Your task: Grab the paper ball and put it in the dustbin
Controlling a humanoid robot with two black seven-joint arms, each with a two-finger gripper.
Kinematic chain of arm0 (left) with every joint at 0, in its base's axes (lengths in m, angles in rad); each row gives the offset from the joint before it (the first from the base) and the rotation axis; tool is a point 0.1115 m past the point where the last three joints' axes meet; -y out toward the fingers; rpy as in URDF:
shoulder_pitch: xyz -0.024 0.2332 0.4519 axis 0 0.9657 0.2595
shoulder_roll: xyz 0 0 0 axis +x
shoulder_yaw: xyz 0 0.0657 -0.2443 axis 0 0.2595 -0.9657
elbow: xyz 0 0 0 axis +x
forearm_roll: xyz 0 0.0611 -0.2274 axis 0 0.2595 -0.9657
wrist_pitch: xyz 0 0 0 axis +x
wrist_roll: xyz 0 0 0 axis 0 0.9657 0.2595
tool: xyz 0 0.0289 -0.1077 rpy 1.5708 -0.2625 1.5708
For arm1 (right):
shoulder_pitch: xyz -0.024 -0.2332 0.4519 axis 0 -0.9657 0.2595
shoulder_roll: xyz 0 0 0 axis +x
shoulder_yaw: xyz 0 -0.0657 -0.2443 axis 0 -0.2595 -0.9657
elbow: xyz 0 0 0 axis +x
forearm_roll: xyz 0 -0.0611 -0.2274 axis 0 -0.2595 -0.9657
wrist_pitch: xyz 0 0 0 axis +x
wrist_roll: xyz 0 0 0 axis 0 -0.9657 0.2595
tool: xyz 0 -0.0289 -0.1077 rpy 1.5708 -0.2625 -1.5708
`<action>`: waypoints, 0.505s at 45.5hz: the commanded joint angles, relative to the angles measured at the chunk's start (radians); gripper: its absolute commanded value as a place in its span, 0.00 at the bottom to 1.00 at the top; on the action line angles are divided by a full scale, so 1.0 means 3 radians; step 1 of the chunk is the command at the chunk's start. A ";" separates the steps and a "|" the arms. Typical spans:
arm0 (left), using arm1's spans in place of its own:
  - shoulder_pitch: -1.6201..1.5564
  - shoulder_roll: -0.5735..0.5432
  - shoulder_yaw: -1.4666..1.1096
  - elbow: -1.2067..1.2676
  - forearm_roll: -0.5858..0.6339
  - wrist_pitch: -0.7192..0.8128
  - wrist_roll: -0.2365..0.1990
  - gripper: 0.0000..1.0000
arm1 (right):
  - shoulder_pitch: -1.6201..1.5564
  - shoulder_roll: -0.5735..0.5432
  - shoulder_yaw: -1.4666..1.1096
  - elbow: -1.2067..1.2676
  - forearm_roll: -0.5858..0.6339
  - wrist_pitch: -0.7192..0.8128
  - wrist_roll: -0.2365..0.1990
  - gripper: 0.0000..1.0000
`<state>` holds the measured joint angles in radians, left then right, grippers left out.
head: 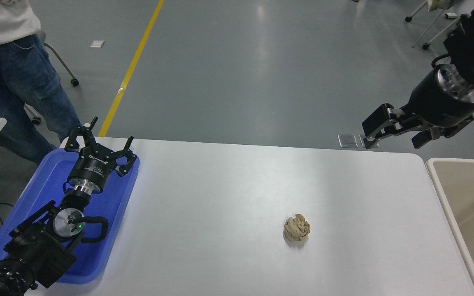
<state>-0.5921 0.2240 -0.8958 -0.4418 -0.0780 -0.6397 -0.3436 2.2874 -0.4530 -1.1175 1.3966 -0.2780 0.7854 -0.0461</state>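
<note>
The tan-brown crumpled paper ball (297,227) lies on the white table (220,197), right of its middle. The beige dustbin (463,193) with a pale cream rim stands off the table's right edge, partly cut off by the frame. My right gripper (369,132) hangs open and empty above the table's far right corner, well beyond and to the right of the ball. My left gripper (99,137) is open and empty, parked over the blue tray (113,197) at the lower left.
The shallow blue tray sits at the table's left edge under the left arm. A person in jeans (19,82) stands at the far left. A wheeled chair base (422,24) stands on the grey floor at the top right.
</note>
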 commanded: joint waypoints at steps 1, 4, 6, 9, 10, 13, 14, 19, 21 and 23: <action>0.0000 0.0000 0.0000 0.0000 -0.0001 0.0000 0.0000 1.00 | -0.0006 0.0017 0.0049 0.0008 0.0006 0.0000 -0.0030 1.00; 0.0000 0.0000 0.0000 0.0000 -0.0001 0.0000 0.0000 1.00 | -0.0006 0.0022 0.0049 0.0008 0.0006 0.0000 -0.0030 1.00; 0.0000 0.0000 0.0000 0.0000 -0.0001 0.0000 0.0000 1.00 | -0.0001 0.0027 0.0049 0.0008 0.0006 0.0000 -0.0030 1.00; 0.0000 0.0000 0.0000 0.0000 -0.0001 0.0000 0.0000 1.00 | -0.0001 0.0027 0.0059 0.0008 0.0006 0.0000 -0.0030 1.00; 0.0000 0.0000 0.0000 0.0000 -0.0001 0.0000 0.0000 1.00 | -0.0001 0.0032 0.0064 0.0008 0.0006 0.0000 -0.0030 1.00; 0.0000 0.0000 0.0000 0.0000 -0.0001 0.0000 0.0000 1.00 | -0.0016 0.0032 0.0074 0.0008 0.0006 0.0000 -0.0030 1.00; 0.0000 0.0000 0.0000 0.0000 -0.0001 0.0000 0.0000 1.00 | -0.0031 0.0032 0.0074 0.0008 0.0006 0.0000 -0.0030 1.00; 0.0000 0.0000 0.0000 0.0000 -0.0001 0.0000 0.0000 1.00 | -0.0093 0.0073 0.0089 -0.0007 0.0001 0.0000 -0.0030 1.00; 0.0000 0.0000 0.0000 0.0000 -0.0001 0.0000 0.0000 1.00 | -0.0113 0.0093 0.0105 -0.0007 0.0001 0.0000 -0.0030 1.00; 0.0000 0.0000 0.0000 0.0000 -0.0001 0.0000 0.0000 1.00 | -0.0123 0.0104 0.0120 -0.0012 0.0001 0.0000 -0.0030 1.00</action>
<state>-0.5921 0.2240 -0.8958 -0.4418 -0.0783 -0.6397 -0.3436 2.2726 -0.4394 -1.0963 1.3983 -0.2764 0.7854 -0.0543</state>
